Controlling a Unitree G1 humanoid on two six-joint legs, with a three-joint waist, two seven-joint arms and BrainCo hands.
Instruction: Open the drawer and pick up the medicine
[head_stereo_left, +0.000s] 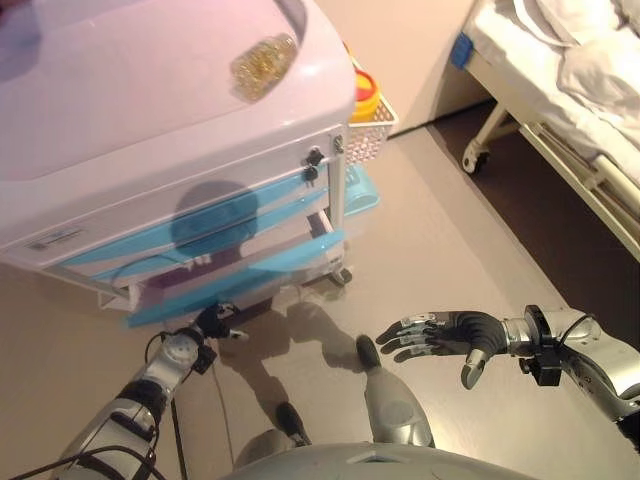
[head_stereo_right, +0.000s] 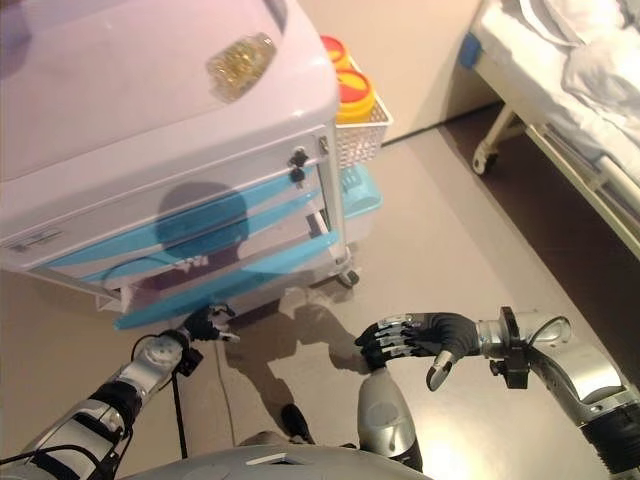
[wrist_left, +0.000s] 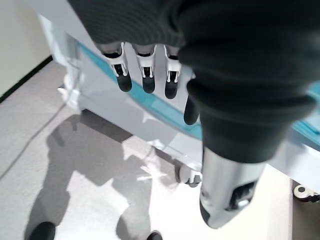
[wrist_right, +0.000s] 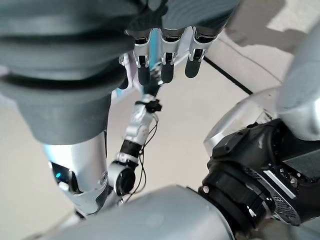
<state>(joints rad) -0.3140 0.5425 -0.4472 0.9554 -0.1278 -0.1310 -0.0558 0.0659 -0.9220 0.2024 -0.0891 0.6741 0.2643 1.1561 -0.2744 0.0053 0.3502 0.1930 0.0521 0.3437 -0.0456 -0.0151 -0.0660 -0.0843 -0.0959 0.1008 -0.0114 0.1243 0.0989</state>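
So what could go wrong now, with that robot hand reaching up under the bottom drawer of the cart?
1. The left robot hand sits just below the lowest blue drawer handle, holding nothing; it could miss or slip off the slanted handle.
2. The cart stands on wheels, so a pull on the open drawer might roll the whole cart.
3. The right robot hand hangs open away from the cart, so nothing steadies it.

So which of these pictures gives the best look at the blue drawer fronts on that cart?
The left eye view: all the blue drawer fronts show across the white cart, with the left hand just below them. The right eye view shows nearly the same. The left wrist view catches only a blue strip; the right wrist view, almost nothing.
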